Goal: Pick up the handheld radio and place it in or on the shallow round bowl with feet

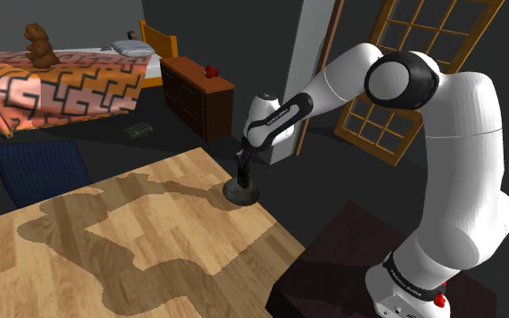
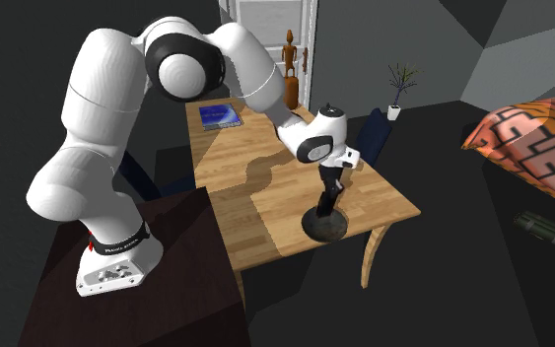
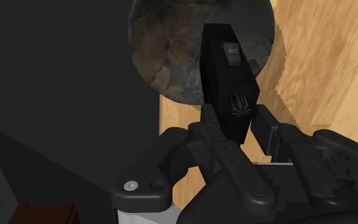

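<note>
Claw (image 1: 243, 165) at the shoulder view's centre hangs straight over the dark footed bowl (image 1: 241, 193), which sits at the wooden table's (image 1: 153, 244) right edge. The black radio (image 1: 243, 179) stands upright between them. Second exterior view, right of centre: the radio's lower end reaches the bowl, though contact is uncertain. Wrist view: both fingers (image 3: 268, 127) clamp the radio's sides, its long axis pointing away from the claw onto the bowl's mottled inside.
</note>
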Robot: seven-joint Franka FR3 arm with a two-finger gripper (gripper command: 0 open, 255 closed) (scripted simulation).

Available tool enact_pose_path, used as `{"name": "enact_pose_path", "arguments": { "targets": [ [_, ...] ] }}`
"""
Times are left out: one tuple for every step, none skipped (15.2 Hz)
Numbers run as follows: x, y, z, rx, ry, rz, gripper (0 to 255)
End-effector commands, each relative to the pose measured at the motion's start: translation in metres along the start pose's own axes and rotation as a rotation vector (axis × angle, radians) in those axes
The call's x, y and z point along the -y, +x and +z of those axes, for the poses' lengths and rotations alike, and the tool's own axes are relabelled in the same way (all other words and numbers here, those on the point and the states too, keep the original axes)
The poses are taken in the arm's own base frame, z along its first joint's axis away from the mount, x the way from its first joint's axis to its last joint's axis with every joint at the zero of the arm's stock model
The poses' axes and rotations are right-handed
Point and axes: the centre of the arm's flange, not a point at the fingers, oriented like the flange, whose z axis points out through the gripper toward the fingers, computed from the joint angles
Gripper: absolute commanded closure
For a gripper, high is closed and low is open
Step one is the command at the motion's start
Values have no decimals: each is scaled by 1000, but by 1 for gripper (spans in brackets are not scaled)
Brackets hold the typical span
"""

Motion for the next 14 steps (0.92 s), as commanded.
{"name": "enact_pose_path", "arguments": {
  "targets": [
    [-2, -1, 10, -1, 0, 0, 255],
    [-2, -2, 15, -1, 0, 0, 255],
    [-3, -3, 21, -1, 0, 0, 255],
    [-3, -4, 26, -1, 0, 0, 255],
    [-3, -5, 31, -1, 0, 0, 255],
    [-3, -6, 36, -1, 0, 0, 255],
    [-4, -7, 43, -1, 0, 0, 255],
    [-4, -7, 43, -1, 0, 0, 255],
    [-4, -7, 43, -1, 0, 0, 255],
    [-4, -7, 43, -1, 0, 0, 255],
    [-4, -7, 43, -1, 0, 0, 255],
    [-4, -7, 43, -1, 0, 0, 255],
    [-4, -7, 43, -1, 0, 0, 255],
    [-4, -7, 43, -1, 0, 0, 255]
  ]
}}
